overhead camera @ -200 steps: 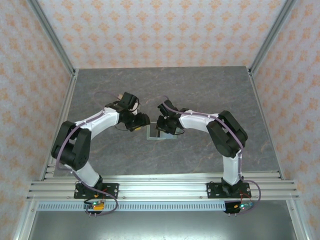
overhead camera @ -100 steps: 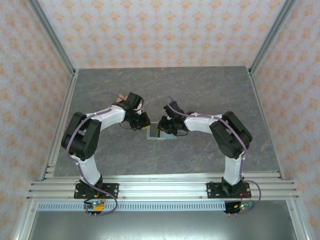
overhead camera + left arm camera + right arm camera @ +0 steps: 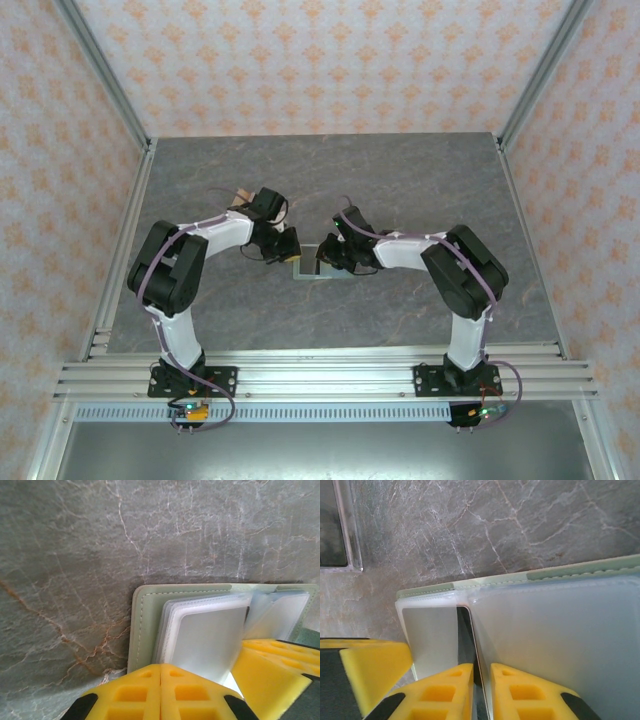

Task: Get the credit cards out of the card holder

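The left gripper (image 3: 284, 245) has its yellow jaws pressed together at the edge of the clear sleeves. The card holder (image 3: 310, 270) lies open on the grey table (image 3: 400, 180) between both arms, a pale card (image 3: 427, 635) sleeved inside. The right gripper (image 3: 481, 667) stands narrow, still slightly open over the sleeves of the card holder.

High rear overview, both wrist views close, sharing card holder (image 3: 137, 630)

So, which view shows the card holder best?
The left wrist view: the holder lies open, with its green stitched cover and clear sleeves sharp. The right wrist view crops the holder to one edge and sleeves. From the top the holder is a small, partly hidden patch.
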Available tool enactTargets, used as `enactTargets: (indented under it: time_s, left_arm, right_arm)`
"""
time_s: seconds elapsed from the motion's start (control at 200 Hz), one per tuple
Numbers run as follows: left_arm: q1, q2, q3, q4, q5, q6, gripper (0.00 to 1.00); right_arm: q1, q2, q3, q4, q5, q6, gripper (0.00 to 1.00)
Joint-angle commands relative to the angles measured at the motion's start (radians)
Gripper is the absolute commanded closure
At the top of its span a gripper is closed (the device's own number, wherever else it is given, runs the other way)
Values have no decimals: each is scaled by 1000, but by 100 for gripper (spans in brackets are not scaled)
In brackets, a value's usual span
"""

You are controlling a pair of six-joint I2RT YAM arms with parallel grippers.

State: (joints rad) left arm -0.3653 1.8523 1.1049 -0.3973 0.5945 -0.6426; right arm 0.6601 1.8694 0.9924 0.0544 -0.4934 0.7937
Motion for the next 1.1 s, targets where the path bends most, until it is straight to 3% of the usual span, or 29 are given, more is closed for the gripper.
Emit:
enactTargets:
  time_s: [0.0,0.305,0.571,0.856,1.091]
  left_arm:
    - [-13,26,10,-45,-29,33,93]
    - [-13,36,6,-65,-57,40,95]
    - [-13,41,0,-58,-58,41,98]
    - [-15,46,-3,-58,-52,47,100]
    - [-15,48,-3,-58,-49,53,100]
  right_arm:
    - [-4,-17,-23,0,12,12,82]
    - [-5,-21,-32,38,-34,25,82]
    - [-11,-30,-41,75,-77,35,89]
    - [-14,-42,-47,90,-96,42,83]
    - [-14,-6,-40,110,-114,58,87]
